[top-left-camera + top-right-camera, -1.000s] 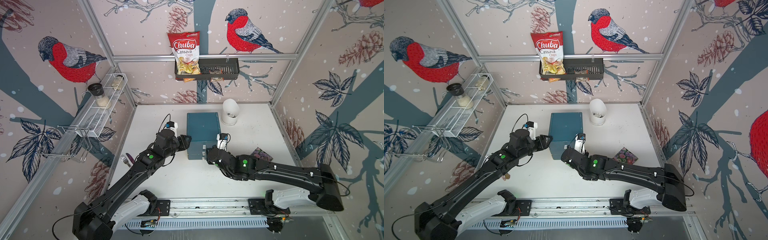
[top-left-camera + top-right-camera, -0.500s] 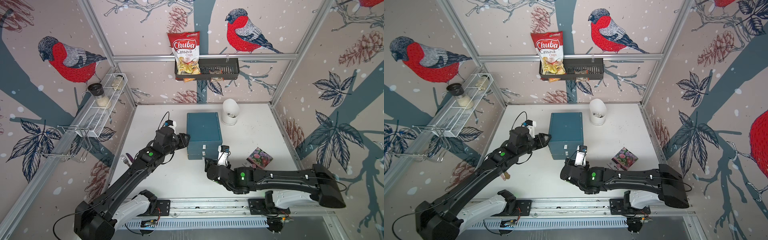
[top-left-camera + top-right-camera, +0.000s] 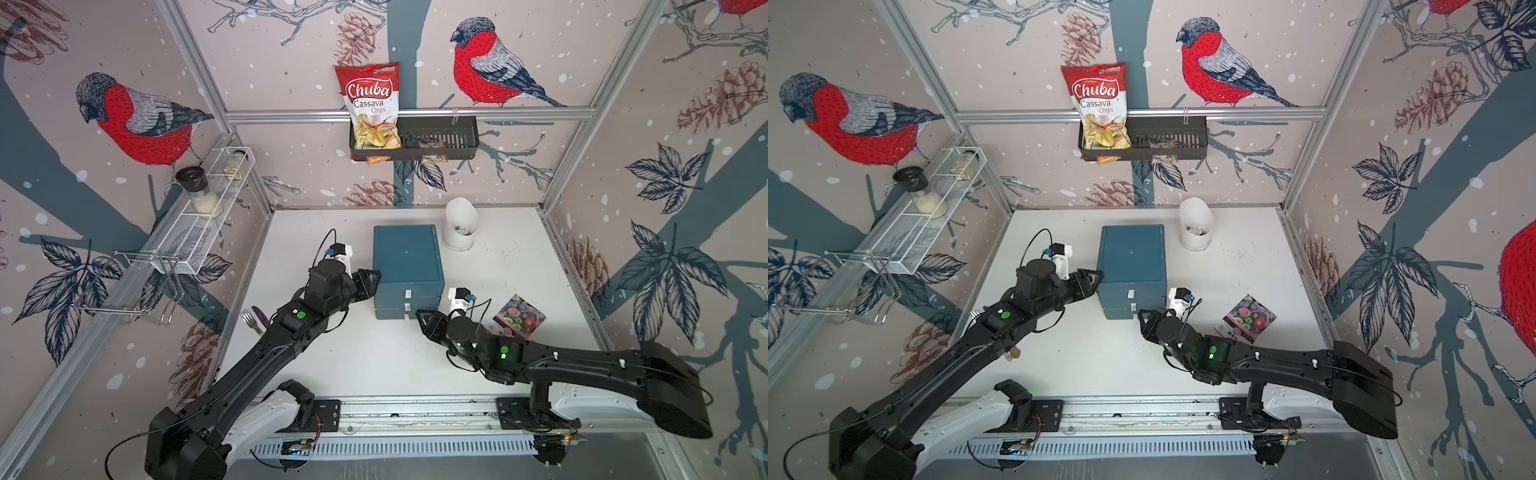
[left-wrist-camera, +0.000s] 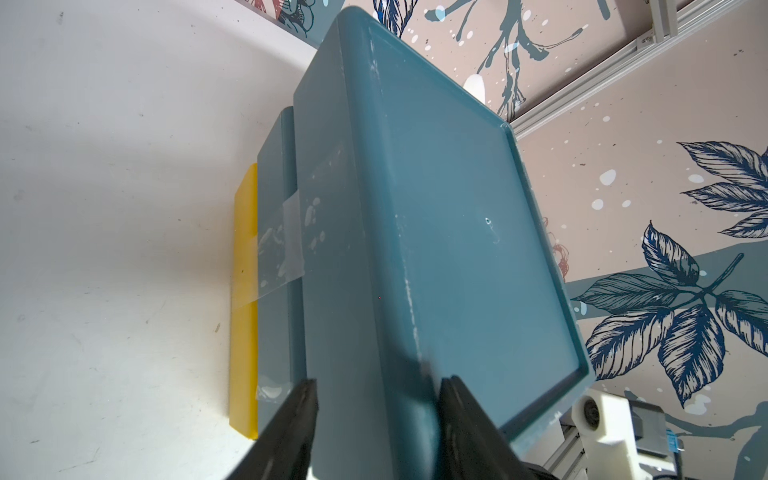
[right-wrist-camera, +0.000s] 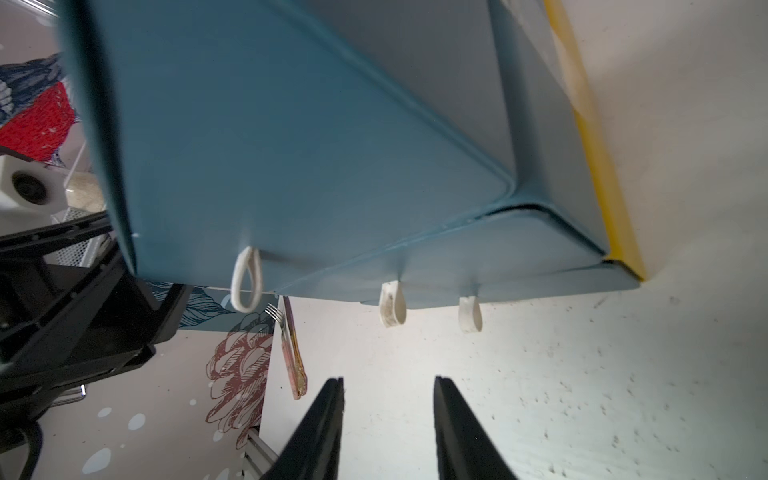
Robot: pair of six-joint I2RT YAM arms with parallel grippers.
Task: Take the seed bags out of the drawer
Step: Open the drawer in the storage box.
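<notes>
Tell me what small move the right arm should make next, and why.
Probably ease the right gripper forward onto the middle loop pull and close. Its fingers stand open and empty, just short of that pull, the drawers look shut, and the left gripper clamps the drawer unit at its edge.

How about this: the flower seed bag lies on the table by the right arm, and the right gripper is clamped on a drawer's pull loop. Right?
Not quite. The right wrist view shows the right gripper open and empty, short of the white pull loops. The flower seed bag does lie on the table by the right arm.
</notes>
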